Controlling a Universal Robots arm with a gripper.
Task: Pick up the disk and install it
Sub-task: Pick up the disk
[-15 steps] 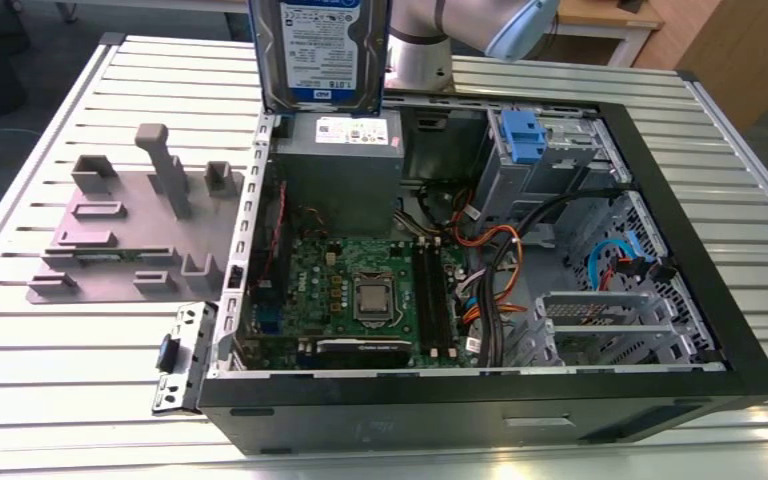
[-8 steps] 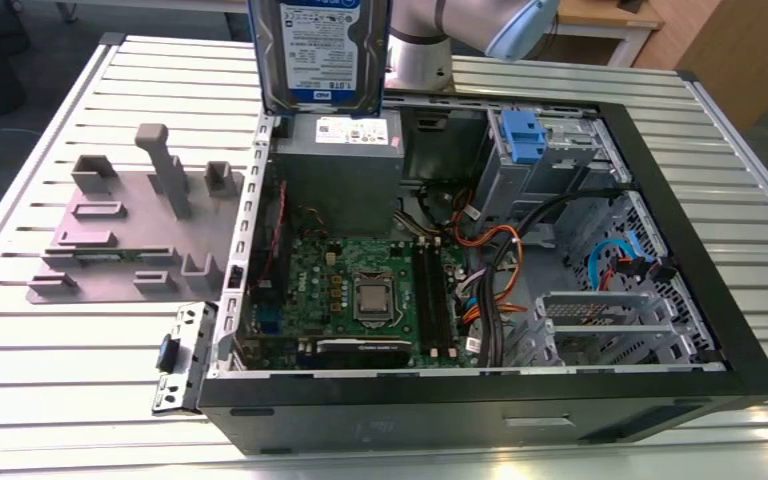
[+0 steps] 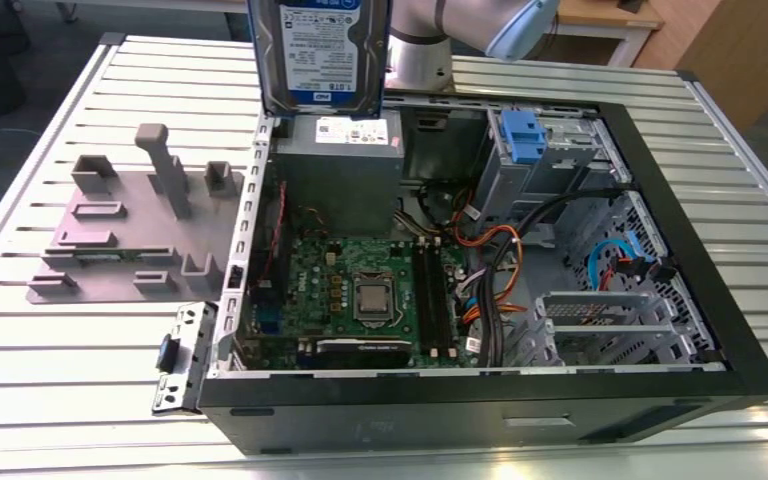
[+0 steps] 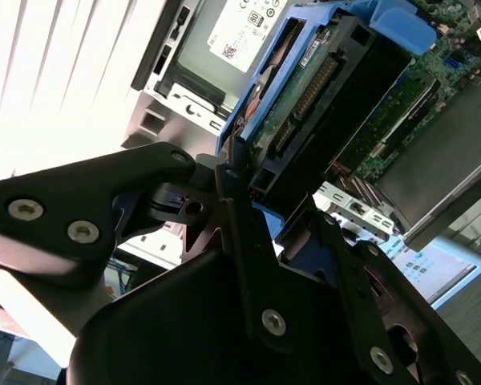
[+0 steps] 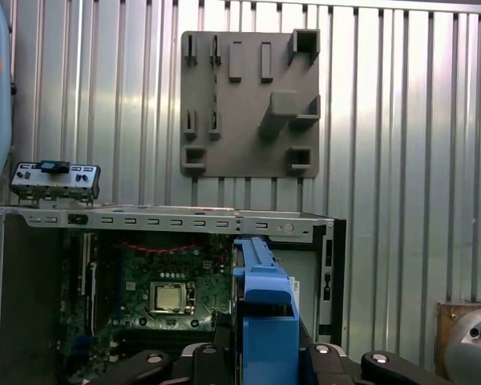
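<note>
**Disk held in the air over the open computer case**

The claw (image 4: 272,192) is pinching the disk (image 4: 321,88). In the second wrist view its black fingers (image 4: 232,208) press on either side of the blue frame clipped round the drive. The drive's green circuit side and its connector edge show there.

In the exterior view the disk (image 3: 320,50) stands upright with its white-and-blue label facing the camera. It is clear of everything below and hangs over the far corner of the computer case (image 3: 704,300), above the grey power supply (image 3: 337,170). The arm (image 3: 431,40) rises just behind it.

The case lies on its side with its panel off, so the green main board (image 3: 357,290) and the coloured cables show. A second blue bracket (image 3: 522,135) sits in the drive bay at the far end of the case.

On the slatted metal surface (image 3: 64,380), a grey stand (image 3: 131,230) with upright posts sits beside the case, toward the exterior view's left.
</note>
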